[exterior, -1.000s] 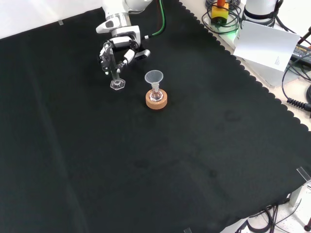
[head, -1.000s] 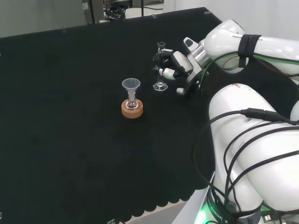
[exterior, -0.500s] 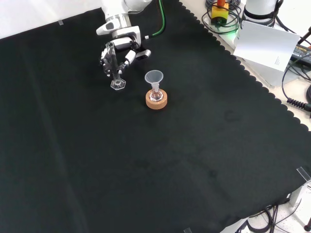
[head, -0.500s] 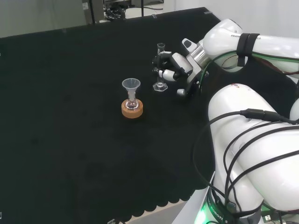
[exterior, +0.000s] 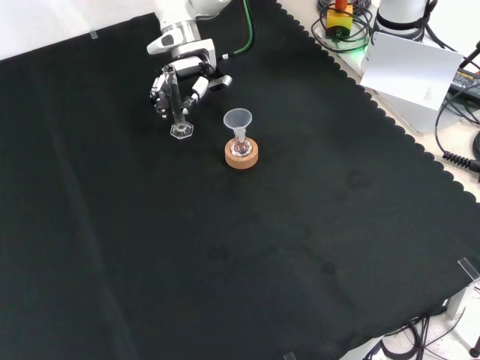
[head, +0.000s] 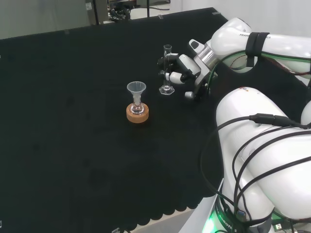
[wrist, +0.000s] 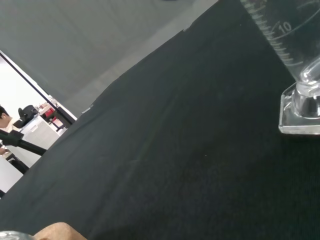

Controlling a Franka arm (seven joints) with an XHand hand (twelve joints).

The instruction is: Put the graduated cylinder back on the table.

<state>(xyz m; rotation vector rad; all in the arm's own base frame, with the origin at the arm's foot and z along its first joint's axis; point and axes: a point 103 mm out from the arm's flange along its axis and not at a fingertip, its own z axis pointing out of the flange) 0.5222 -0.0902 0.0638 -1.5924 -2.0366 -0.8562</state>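
Upright on the black bench [exterior: 315,225], a clear graduated cylinder [head: 167,70] is seen resting on its base, just left of the hand [head: 182,70] in the head view. Relaxed fingers [exterior: 160,88] are held beside it, apart. Nearby, a funnel [head: 136,92] is seated in a small glass flask standing in a cork ring [head: 137,114].

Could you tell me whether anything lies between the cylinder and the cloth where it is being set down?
Nothing visible does. The cylinder stands upright with its base on bare cloth, beside the robot hand.
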